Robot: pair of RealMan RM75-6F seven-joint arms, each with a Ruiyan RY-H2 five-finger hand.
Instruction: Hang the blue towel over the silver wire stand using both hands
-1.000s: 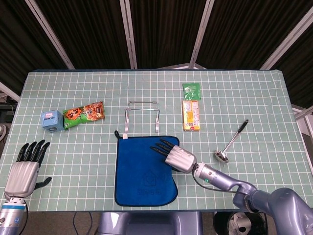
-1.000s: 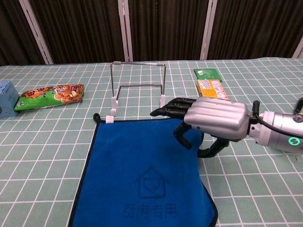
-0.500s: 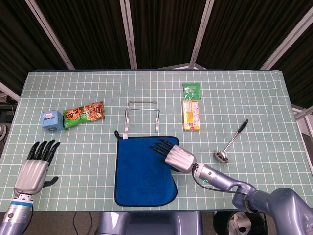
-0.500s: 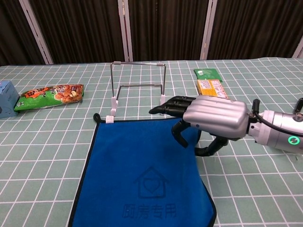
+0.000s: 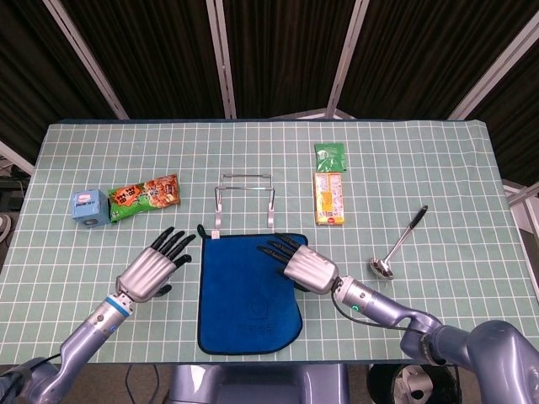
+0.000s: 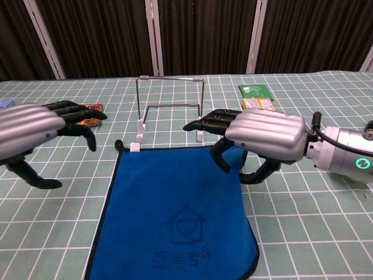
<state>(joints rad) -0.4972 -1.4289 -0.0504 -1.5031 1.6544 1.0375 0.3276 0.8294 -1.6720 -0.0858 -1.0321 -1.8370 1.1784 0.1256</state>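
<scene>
The blue towel (image 5: 248,290) (image 6: 175,216) lies flat on the table's near middle, with a black loop at its far left corner. Just behind it stands the silver wire stand (image 5: 245,200) (image 6: 170,105), with nothing on it. My right hand (image 5: 303,265) (image 6: 265,137) is over the towel's far right corner. Its fingers stretch forward and its thumb curls down at the cloth's edge. The cloth is pinched between them. My left hand (image 5: 156,265) (image 6: 35,131) hovers just left of the towel's far left corner, fingers apart and holding nothing.
A blue box (image 5: 88,207) and an orange-green snack bag (image 5: 145,195) lie at the left. A yellow packet (image 5: 329,198) and a green packet (image 5: 330,155) lie right of the stand. A ladle (image 5: 398,244) rests at the right.
My left hand has swept from the near left corner of the table up to the towel's left side. My right hand has edged slightly left, and the towel's right edge has drawn in a little.
</scene>
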